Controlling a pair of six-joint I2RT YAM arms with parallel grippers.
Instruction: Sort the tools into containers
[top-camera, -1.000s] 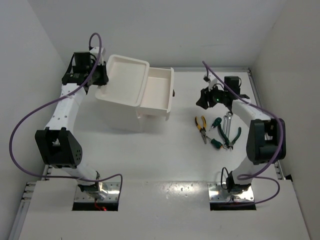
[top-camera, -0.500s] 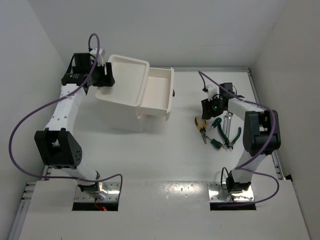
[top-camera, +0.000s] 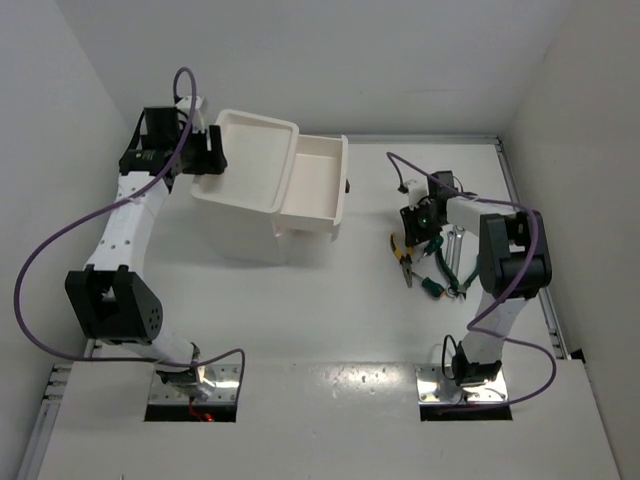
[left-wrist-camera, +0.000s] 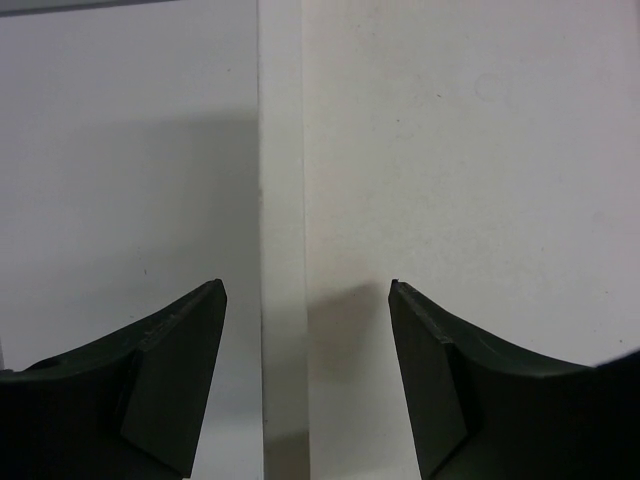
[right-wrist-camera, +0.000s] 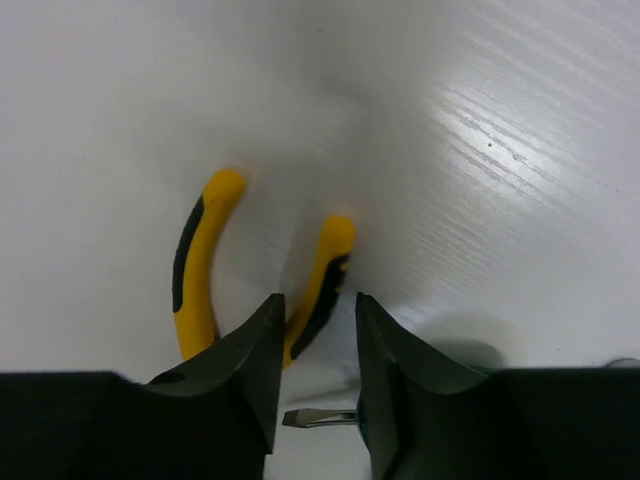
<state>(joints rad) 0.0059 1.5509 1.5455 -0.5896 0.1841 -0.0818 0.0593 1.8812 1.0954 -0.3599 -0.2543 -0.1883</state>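
The tools lie in a loose cluster on the table at the right. They are yellow-handled pliers (top-camera: 403, 256), green-handled pliers (top-camera: 459, 278), two small green-handled screwdrivers (top-camera: 432, 246) and slim silver wrenches (top-camera: 454, 243). My right gripper (top-camera: 412, 230) hangs low over the yellow pliers (right-wrist-camera: 195, 270). It is open with a narrow gap (right-wrist-camera: 317, 298); one yellow handle runs under the gap, and one screwdriver's flat tip (right-wrist-camera: 312, 417) shows between the fingers. The white container (top-camera: 245, 215) stands at the left, its top drawer (top-camera: 343, 180) pulled out. My left gripper (top-camera: 212, 152) is open astride its rim (left-wrist-camera: 282, 200).
White walls close in the table on the left, back and right. A strip of bare table lies between the open drawer and the tool cluster. Purple cables loop off both arms. The two arm bases sit at the near edge.
My left gripper has opened at the container's rim. My right gripper moved down from above the tools onto the yellow pliers, its jaws narrowing.
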